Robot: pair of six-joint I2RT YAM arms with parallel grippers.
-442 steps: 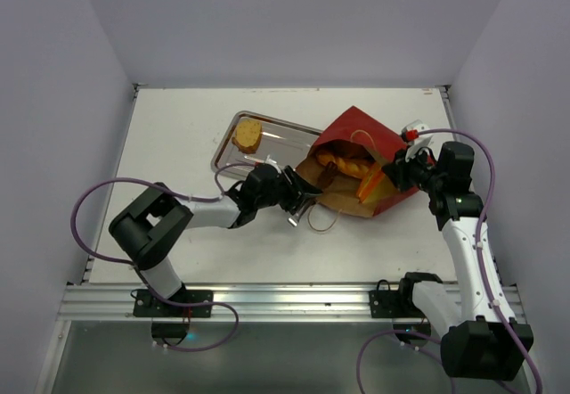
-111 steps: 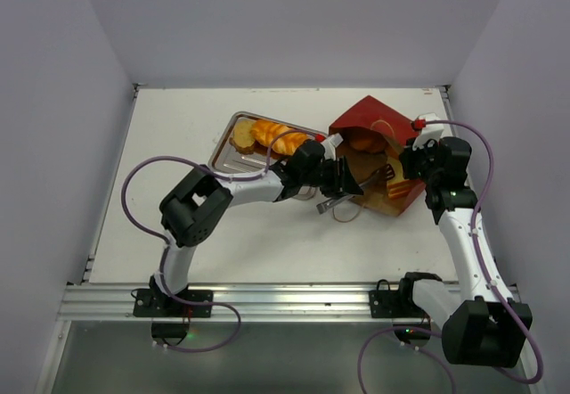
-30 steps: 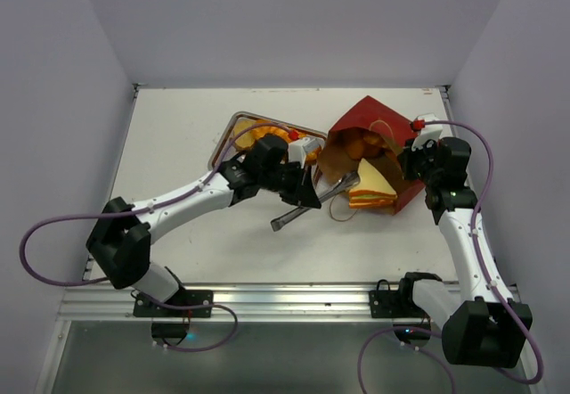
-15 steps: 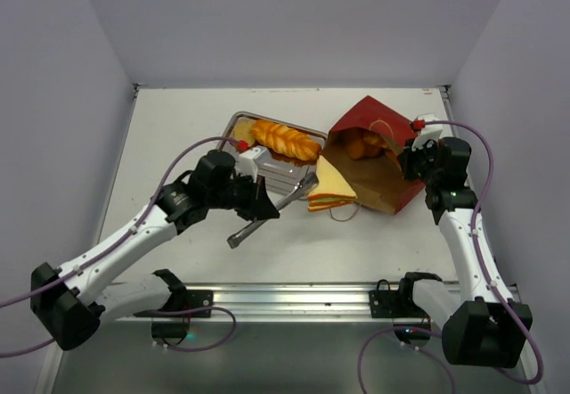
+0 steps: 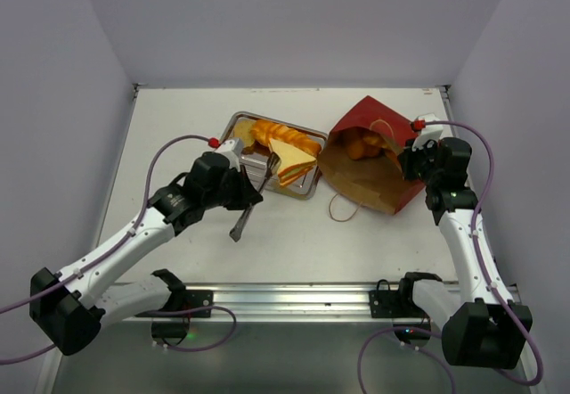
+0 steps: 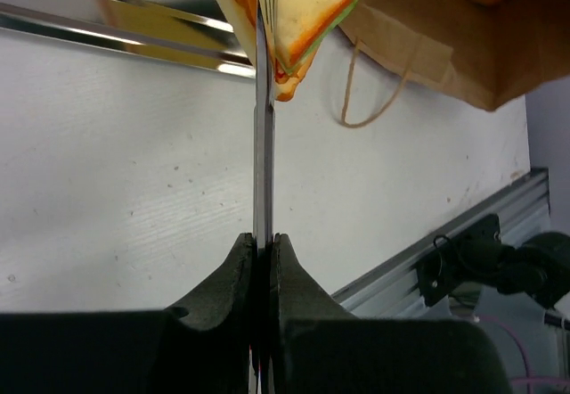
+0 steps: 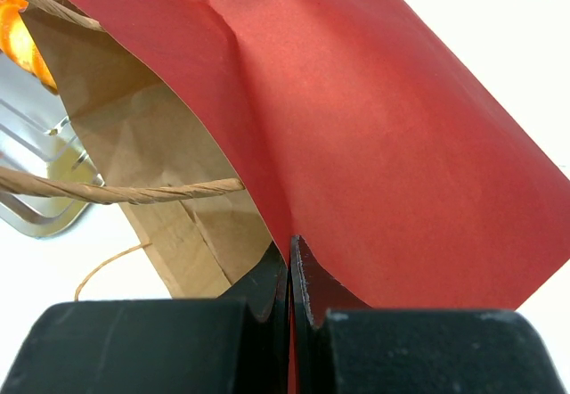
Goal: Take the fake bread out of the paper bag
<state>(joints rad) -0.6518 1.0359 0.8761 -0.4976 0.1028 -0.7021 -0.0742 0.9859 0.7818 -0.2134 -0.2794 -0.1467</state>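
My left gripper (image 5: 242,200) is shut on metal tongs (image 6: 264,144). The tongs pinch a triangular sandwich-like piece of fake bread (image 5: 294,160) over the right end of the metal tray (image 5: 223,149). A braided golden roll (image 5: 274,133) lies in the tray. The red paper bag (image 5: 378,180) lies on its side with its brown mouth facing the tray, and orange fake bread (image 5: 361,147) shows inside. My right gripper (image 7: 289,242) is shut on the bag's rim (image 7: 374,127) at its right side.
A loose string handle (image 5: 343,207) of the bag lies on the table in front of its mouth. The other handle (image 7: 116,191) spans the opening. An aluminium rail (image 5: 285,296) runs along the near edge, and walls close in on three sides.
My left arm has pulled back to the left, carrying the tongs and the sandwich piece from the bag's mouth to above the tray. The right arm and bag have shifted a little.
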